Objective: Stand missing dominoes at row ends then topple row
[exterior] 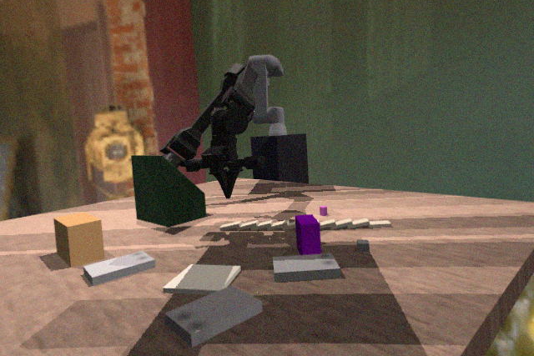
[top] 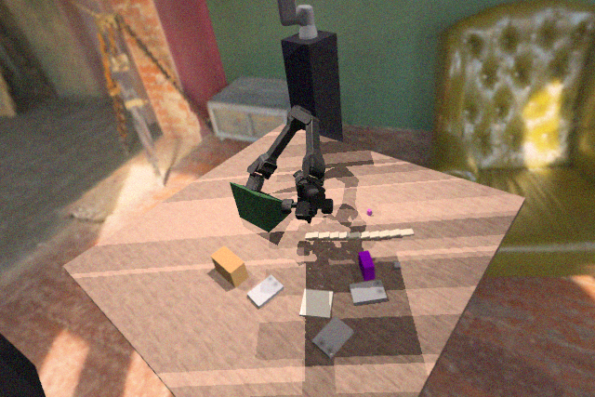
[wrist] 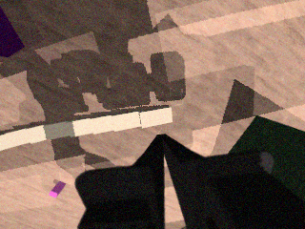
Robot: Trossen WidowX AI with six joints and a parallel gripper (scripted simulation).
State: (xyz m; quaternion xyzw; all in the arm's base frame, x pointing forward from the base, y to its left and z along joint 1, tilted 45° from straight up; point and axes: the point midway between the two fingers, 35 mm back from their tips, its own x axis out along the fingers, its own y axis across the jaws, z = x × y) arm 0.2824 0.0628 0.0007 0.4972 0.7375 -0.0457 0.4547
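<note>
The cream dominoes [top: 358, 234] [exterior: 254, 224] [wrist: 110, 123] lie toppled in one line, each leaning flat on its neighbour, across the middle of the table. My gripper [top: 307, 216] [exterior: 227, 194] [wrist: 161, 137] is shut with nothing between its fingers. It hangs a little above the table, just behind the left end of the fallen row. In the wrist view the closed fingertips point at the end domino, a short way from it.
A dark green wedge [top: 257, 210] [exterior: 166, 194] [wrist: 272, 143] stands close to the left of the gripper. A purple block [top: 366, 265] [exterior: 308, 233], a small grey cube [top: 397, 265], an orange cube [top: 230, 265] [exterior: 78, 238] and several flat grey slabs [top: 316, 302] lie in front of the row. A tiny magenta peg [top: 369, 212] [wrist: 57, 189] lies behind it.
</note>
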